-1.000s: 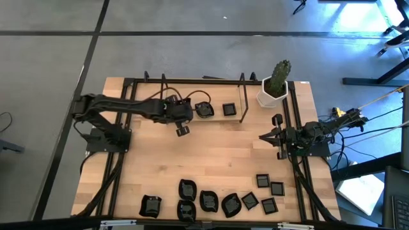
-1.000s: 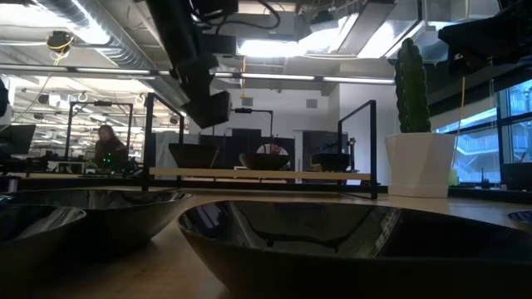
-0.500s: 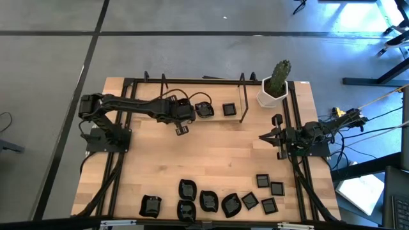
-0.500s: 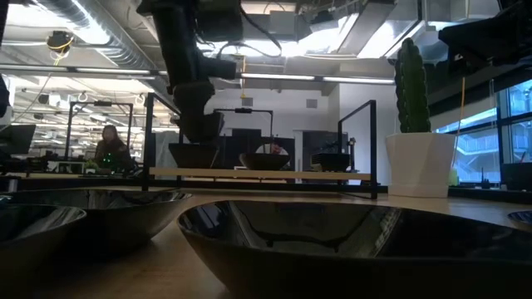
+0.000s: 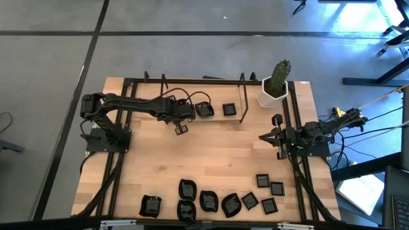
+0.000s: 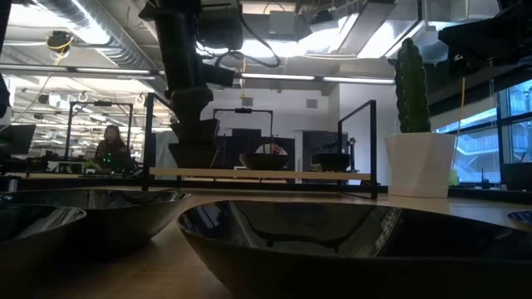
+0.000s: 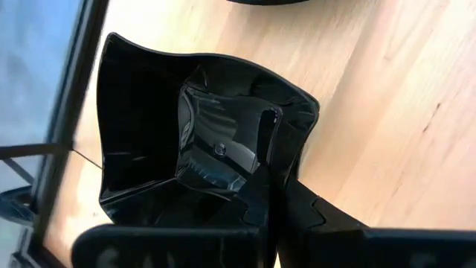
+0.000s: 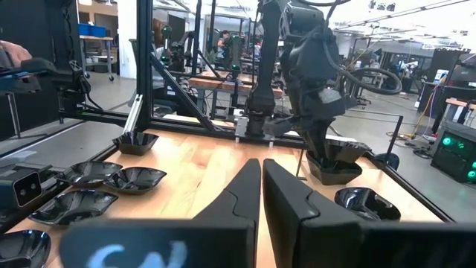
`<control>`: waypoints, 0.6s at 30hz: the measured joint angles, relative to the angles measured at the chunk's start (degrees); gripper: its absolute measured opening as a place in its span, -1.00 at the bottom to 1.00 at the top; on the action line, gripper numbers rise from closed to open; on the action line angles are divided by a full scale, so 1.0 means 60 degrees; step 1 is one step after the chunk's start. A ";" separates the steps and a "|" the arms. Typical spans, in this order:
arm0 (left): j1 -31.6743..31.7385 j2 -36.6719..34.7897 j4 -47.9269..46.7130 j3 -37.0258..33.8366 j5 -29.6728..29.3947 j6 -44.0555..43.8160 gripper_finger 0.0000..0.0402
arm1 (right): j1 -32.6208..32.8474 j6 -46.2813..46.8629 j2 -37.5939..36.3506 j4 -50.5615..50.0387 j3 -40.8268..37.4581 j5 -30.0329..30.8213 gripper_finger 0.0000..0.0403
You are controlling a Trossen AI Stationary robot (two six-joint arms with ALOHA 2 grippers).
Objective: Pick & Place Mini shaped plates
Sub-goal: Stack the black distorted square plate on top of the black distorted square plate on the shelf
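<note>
The mini shaped plates are small glossy black dishes. Several lie in a row along the table's near edge [image 5: 209, 200], and three rest on their bases on a raised shelf at the far side [image 5: 203, 110] [image 5: 229, 110]. My left gripper [image 5: 181, 128] is shut on one wavy-edged squarish plate [image 7: 208, 141] right over the leftmost of those three. My right gripper [image 5: 263, 137] is shut and holds nothing at the table's right edge, pointing level toward the left. My left gripper pinches one side wall of the wavy-edged plate [image 7: 286, 160] between its two fingers. They slant down at it from the table's left side. The plate is upright, hollow side up [image 6: 193, 154]; I cannot tell whether its base touches the plate below.
A white pot with a green cactus [image 5: 275, 86] stands at the far right corner. A black metal frame [image 5: 243, 96] runs along the far edge and down both sides. Bare wood [image 5: 211, 153] lies across the table's middle.
My left gripper has sunk toward the table with the wavy-edged plate and tipped more steeply downward. The plate has come down from well above the wood to right over the leftmost of the three far plates. The gripper has stayed shut on it.
</note>
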 joint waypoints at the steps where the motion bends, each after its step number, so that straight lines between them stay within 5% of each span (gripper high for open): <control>1: 0.0000 0.0000 0.0000 0.0000 0.0098 -0.0086 -0.98 | 0.0000 -0.0004 0.0000 0.0000 0.0000 0.0000 -0.90; 18: 0.0000 0.0000 -0.0063 0.0000 0.0410 -0.0149 -0.98 | 0.0000 0.0000 0.0000 0.0000 0.0000 0.0000 -0.90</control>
